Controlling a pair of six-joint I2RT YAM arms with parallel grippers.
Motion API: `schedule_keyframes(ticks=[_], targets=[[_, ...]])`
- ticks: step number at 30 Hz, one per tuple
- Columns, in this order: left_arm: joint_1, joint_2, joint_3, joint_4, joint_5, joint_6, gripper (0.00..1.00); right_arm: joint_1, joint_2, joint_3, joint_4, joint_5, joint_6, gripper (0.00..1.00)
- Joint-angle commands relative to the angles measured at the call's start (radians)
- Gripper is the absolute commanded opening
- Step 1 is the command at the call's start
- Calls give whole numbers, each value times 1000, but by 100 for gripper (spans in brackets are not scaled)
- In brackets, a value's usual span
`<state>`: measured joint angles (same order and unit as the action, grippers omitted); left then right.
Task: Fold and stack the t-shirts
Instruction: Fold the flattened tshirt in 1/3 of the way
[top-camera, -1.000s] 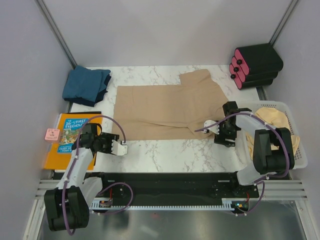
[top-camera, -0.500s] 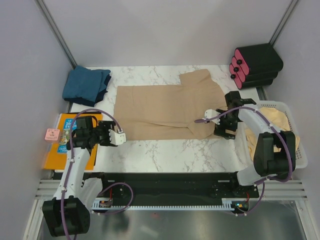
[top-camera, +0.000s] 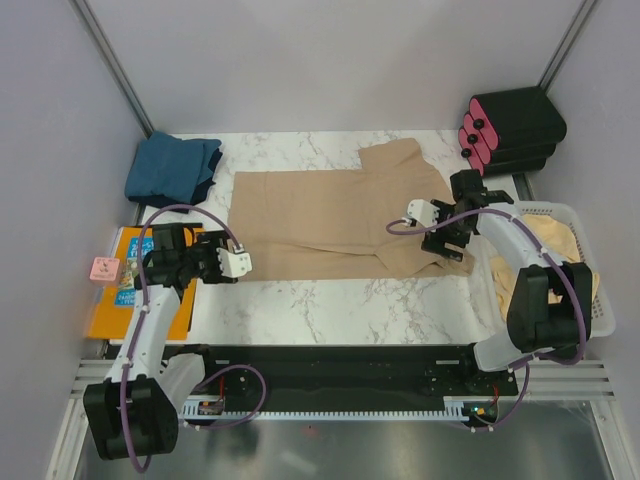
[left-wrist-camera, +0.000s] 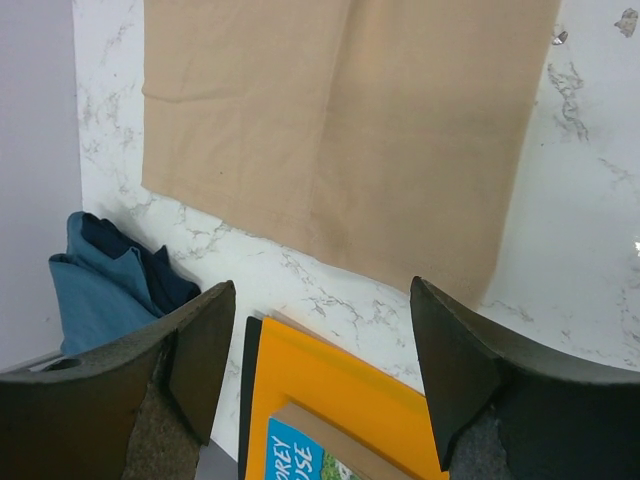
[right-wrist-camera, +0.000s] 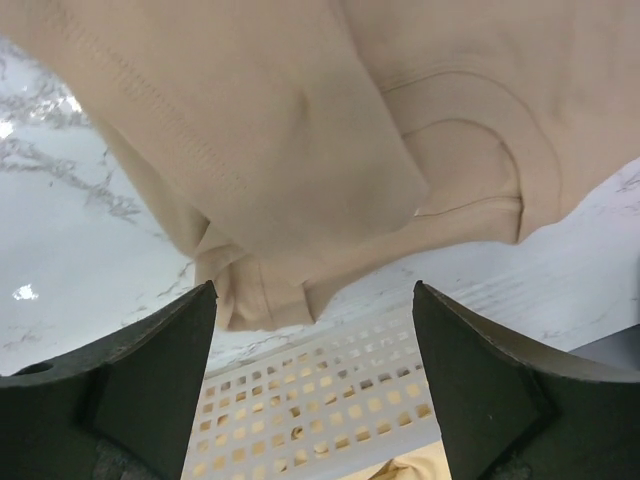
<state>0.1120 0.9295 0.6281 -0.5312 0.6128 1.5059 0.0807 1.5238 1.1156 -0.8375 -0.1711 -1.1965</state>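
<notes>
Your left gripper (left-wrist-camera: 322, 372) holds its fingers apart and empty above the marble table (top-camera: 330, 300). The tan shirt (top-camera: 310, 220) lies flat beyond the fingertips, and the orange book (left-wrist-camera: 330, 395) shows between them. Your right gripper (right-wrist-camera: 315, 370) is spread too, over that shirt's bunched edge, with the white basket (top-camera: 545, 210) close below. The folded blue shirt (top-camera: 172, 170) sits outside the left finger, by the grey wall (top-camera: 60, 150).

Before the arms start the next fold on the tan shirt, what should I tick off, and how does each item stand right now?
1. Left gripper open and empty: ok.
2. Right gripper open and empty, above the collar end: ok.
3. Tan t-shirt lying flat: not ok, cloth is bunched at its corner by the basket.
4. Teal-blue t-shirt folded, apart from the tan one: ok.
5. Book clear of the tan shirt's edge: ok.
6. How many pale beige shirts wait in the basket: cannot tell.
</notes>
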Motion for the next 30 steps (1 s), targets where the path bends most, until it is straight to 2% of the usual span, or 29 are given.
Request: schedule_keyframes(ticks=[1, 10, 20, 30], targets=[[-3, 49, -5, 102, 36, -53, 78, 60, 16, 12, 110, -34, 49, 85], [-6, 120, -25, 184, 1, -49, 78, 172, -5, -51, 81, -56, -1, 78], [-15, 114, -57, 223, -15, -76, 78, 172, -16, -91, 35, -13, -61, 77], [-41, 117, -67, 254, -35, -104, 78, 172, 44, -117, 167, 15, -23, 73]])
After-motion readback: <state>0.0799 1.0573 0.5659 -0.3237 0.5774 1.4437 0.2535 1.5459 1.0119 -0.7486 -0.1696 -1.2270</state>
